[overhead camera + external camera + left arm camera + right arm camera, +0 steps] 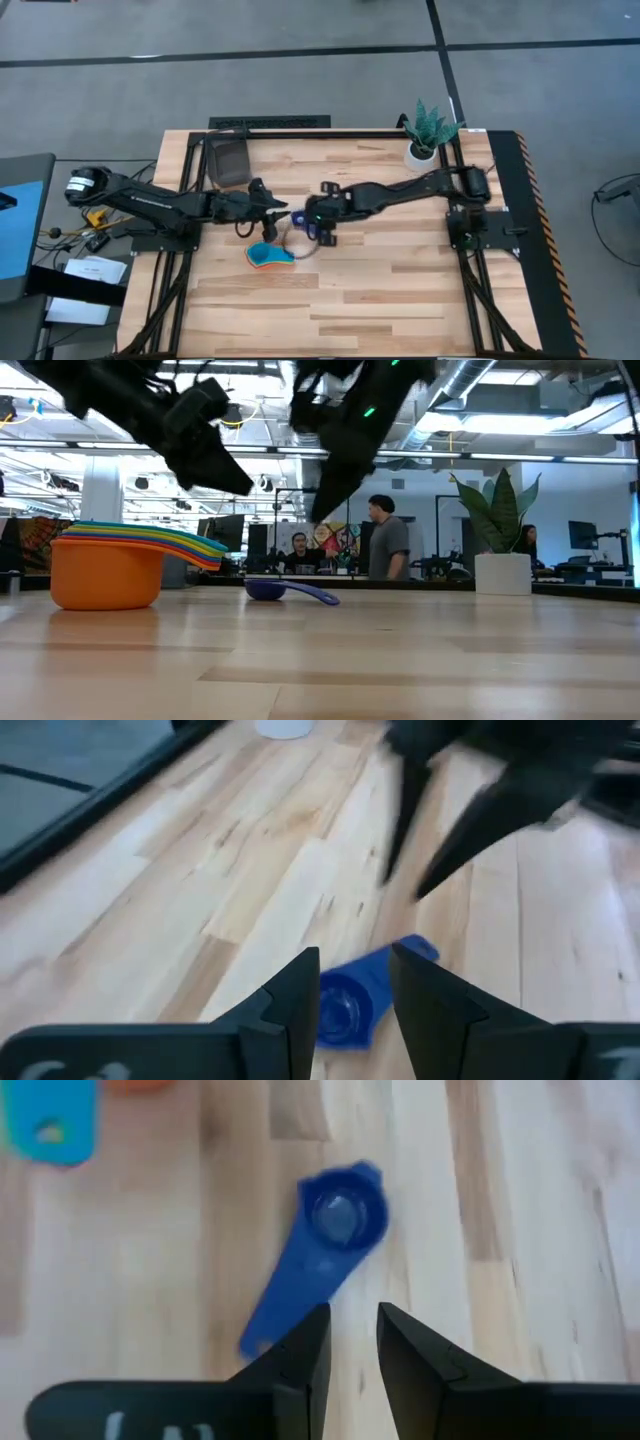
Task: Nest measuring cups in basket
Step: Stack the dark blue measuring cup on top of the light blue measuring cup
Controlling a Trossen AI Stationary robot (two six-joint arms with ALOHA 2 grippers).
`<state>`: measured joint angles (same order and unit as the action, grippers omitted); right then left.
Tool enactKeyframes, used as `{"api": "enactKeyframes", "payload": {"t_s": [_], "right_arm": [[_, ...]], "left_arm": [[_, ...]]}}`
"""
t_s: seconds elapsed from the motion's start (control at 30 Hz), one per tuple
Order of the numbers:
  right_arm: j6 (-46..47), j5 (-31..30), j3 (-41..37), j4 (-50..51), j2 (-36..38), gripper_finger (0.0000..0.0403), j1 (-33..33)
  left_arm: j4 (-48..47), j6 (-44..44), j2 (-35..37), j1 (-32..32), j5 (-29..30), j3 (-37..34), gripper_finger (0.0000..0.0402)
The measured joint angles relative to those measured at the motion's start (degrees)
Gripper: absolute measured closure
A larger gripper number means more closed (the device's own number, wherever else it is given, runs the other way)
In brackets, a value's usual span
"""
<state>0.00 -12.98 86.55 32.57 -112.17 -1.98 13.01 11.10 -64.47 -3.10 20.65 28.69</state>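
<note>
left gripper [283, 213] and right gripper [300, 219] meet near table centre in the high view, tips close together w/ the dark blue cup [298, 218] between/under them; cup mostly covered by the arms here. stack of nested cups [268, 256], light blue on top w/ orange rim showing, lies on the table [400, 290] just toward the front edge from both grippers. basket [228, 160] sits at the rear left corner, well apart from cups. white pot w/ plant [428, 135] at rear right.

low view: both grippers hang above the table surface, neither touching the dark blue cup [288, 591], which lies flat on the wood below them, handle pointing right. nested stack [125, 560] stands to its left, orange cup at the bottom, coloured handles fanned out to the right. plant pot [502, 573] far right. people visible in the room behind.

left wrist view: left fingers [300, 1005] slightly apart, holding nothing; dark blue cup [360, 1005] lies on the wood beyond, seen through the gap. right gripper [425, 855] farther off, fingers spread.

right wrist view: right fingers [305, 1355] narrowly apart, empty; dark blue cup [325, 1250] lies just ahead of the tips, bowl farther away, handle end nearest the fingers. light blue handle [48, 1120] and an orange edge at frame corner.
</note>
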Motion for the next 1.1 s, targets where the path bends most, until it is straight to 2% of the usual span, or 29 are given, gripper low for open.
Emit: {"api": "enactKeyframes", "payload": {"t_s": [0.3,0.37,0.6,0.73,0.93,1.1], "right_arm": [[13.1,-8.7,-15.7,-2.7,15.7,0.0295,-5.0],[16.6,-9.6,-19.4,-5.3,18.5,0.0296,-6.0],[26.6,-13.0,-27.5,-12.3,22.1,0.0296,-10.7],[29.3,-14.3,-29.1,-15.2,21.0,0.0295,-12.9],[30.4,-14.4,-29.7,-15.4,18.9,0.0296,-15.0],[31.6,-14.5,-29.8,-14.8,17.9,0.0296,-15.9]], "left_arm": [[1.8,-5.0,-10.6,9.3,-14.8,6.2,0.0290],[-1.0,-6.5,-13.4,10.4,-17.7,8.7,0.0290],[-13.0,-12.6,-23.2,11.4,-18.4,17.4,0.0290],[-17.8,-16.0,-28.0,11.4,-20.7,21.4,0.0290],[-25.1,-19.6,-32.4,12.1,-18.4,26.5,0.0290],[-27.0,-21.7,-34.8,14.1,-19.8,29.6,0.0290]]}}
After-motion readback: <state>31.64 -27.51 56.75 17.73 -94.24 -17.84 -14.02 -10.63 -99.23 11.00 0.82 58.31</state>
